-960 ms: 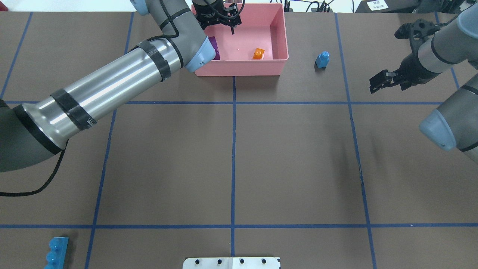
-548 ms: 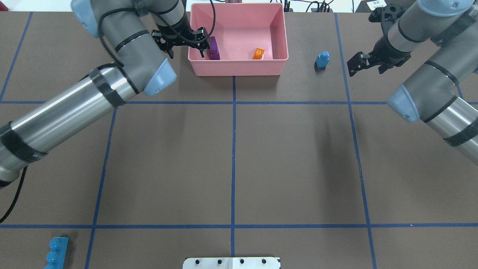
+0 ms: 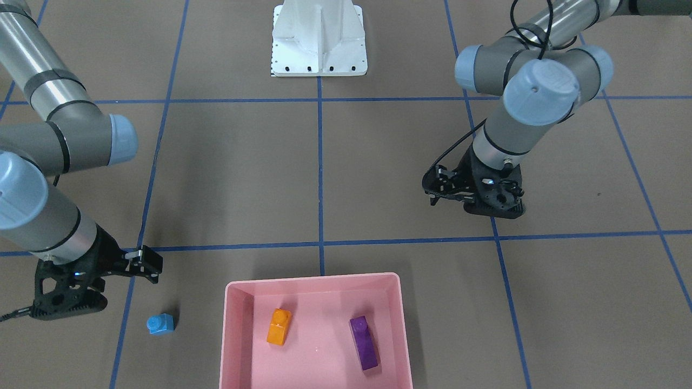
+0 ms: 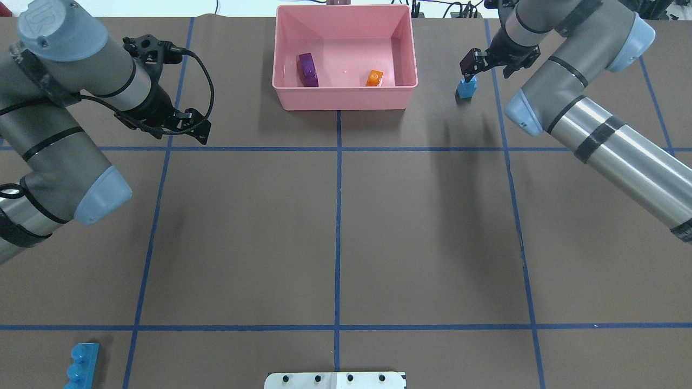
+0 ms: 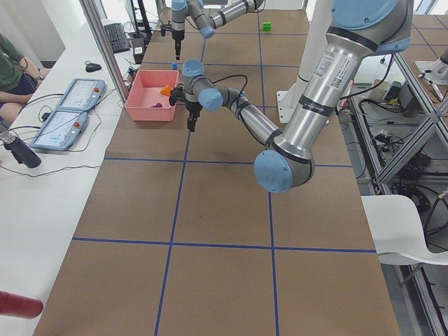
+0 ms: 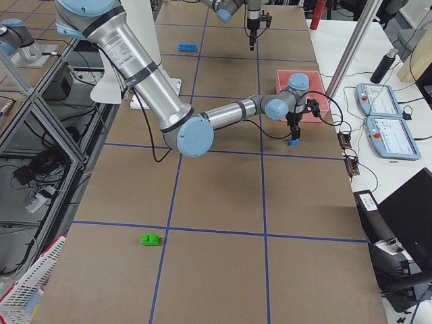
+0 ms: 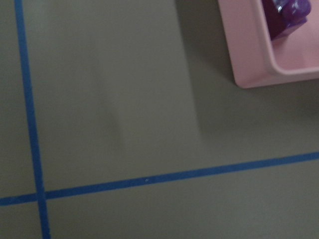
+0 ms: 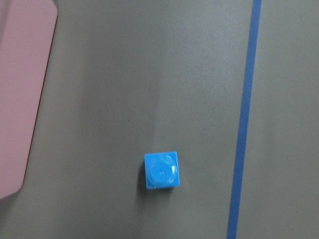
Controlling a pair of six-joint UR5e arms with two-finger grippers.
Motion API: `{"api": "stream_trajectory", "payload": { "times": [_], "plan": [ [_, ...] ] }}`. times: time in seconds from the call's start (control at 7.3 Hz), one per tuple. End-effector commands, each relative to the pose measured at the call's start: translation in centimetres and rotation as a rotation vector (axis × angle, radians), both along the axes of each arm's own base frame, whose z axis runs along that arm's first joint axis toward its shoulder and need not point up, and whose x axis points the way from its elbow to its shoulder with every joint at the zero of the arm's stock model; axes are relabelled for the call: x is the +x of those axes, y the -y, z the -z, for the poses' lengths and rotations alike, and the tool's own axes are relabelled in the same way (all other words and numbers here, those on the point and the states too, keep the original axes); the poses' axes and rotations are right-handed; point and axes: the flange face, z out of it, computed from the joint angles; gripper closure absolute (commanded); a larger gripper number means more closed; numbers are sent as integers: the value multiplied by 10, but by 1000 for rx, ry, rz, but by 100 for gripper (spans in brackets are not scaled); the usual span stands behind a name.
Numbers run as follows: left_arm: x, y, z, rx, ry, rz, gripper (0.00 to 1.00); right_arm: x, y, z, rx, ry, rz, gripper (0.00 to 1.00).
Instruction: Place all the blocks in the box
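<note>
Left jaws withdrawn from box [image 4: 340, 102], parted, right jaws parted, two blocks [image 4: 308, 69] [image 4: 374, 78] inside

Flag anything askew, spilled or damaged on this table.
Nothing is damaged or spilled. In the pink box, the purple brick and the orange brick lie skewed to the walls, which looks harmless. The small blue brick sits stud-up on the table. The green brick lies alone, far from the box.

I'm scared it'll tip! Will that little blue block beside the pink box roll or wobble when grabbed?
Probably no rolling: the little blue block has flat square sides. Being tiny, shiny plastic, it likely feels light, hard, maybe slippery.
</note>
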Motion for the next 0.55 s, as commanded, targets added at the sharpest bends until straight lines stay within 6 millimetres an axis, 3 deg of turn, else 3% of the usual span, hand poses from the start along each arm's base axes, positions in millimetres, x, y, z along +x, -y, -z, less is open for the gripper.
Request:
{"api": "stream_trajectory", "payload": {
  "times": [0.0,0.41],
  "plan": [
    [-2,-6,-3,3,1,-2,0,-49,14,-7,43,-75,-21,1],
    [0,-6,-2,-2,0,-2,0,-65,13,-31,45,-61,-28,4]
  ]
}}
